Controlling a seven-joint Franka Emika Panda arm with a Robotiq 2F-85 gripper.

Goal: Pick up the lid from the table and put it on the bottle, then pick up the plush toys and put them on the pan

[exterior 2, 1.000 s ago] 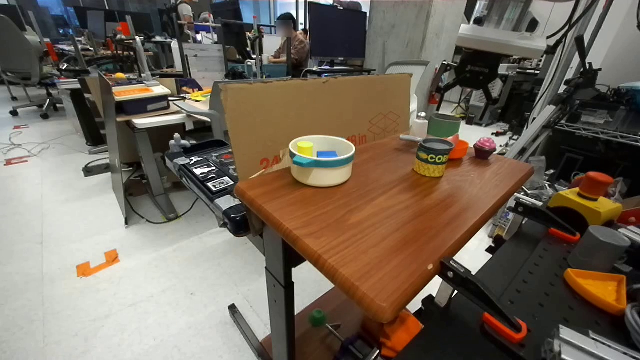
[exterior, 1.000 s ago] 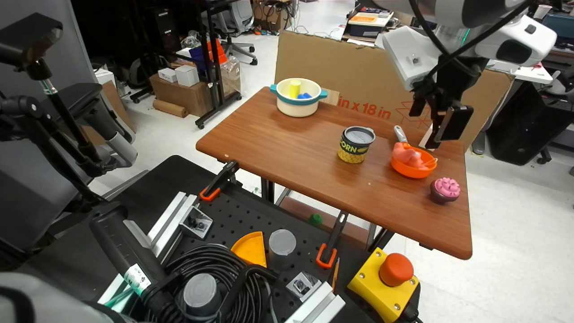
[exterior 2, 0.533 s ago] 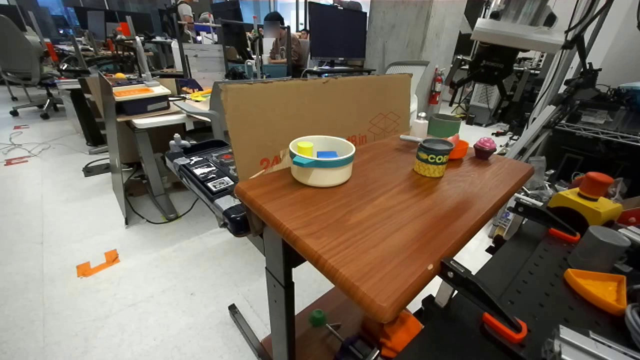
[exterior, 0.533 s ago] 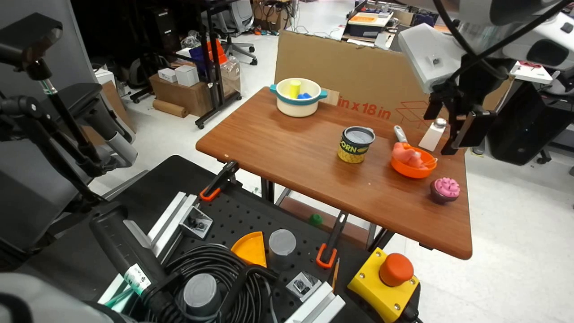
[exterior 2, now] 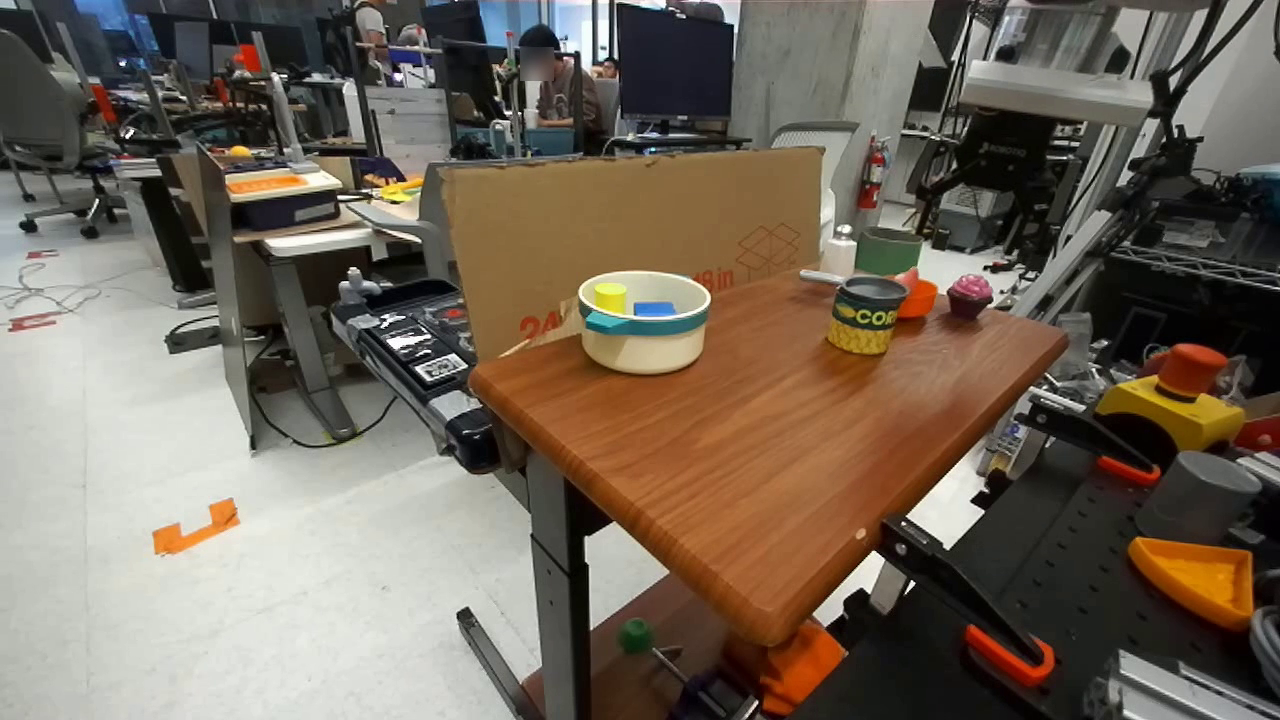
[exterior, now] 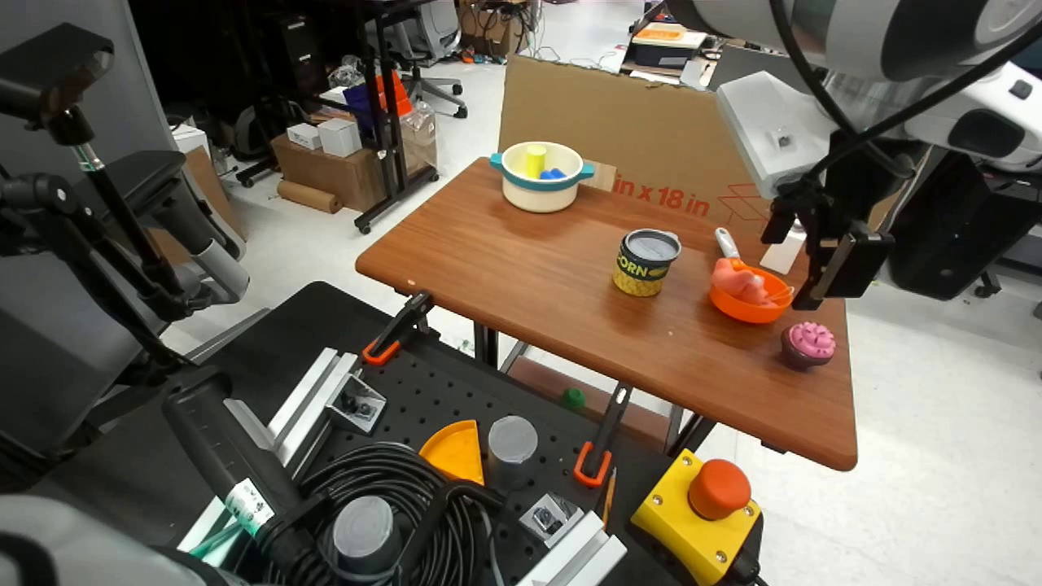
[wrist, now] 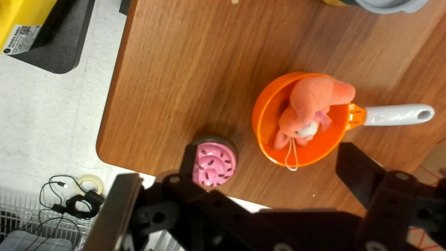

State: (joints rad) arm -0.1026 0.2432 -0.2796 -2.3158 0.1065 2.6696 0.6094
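below parted fingers [wrist: 355, 174], pink plush [wrist: 311, 98]

You see smooth, glossy plastic on the pan [wrist: 270, 113]; the plush toy [wrist: 312, 99] looks like matt cloth. Your desk [wrist: 195, 62] shows faintly shiny wood grain, the panel [exterior 2: 630, 225] dull cardboard.

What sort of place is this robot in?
Probably a robotics lab or workshop. It has a robot arm, a red button on a yellow box, and a big dark computer screen.
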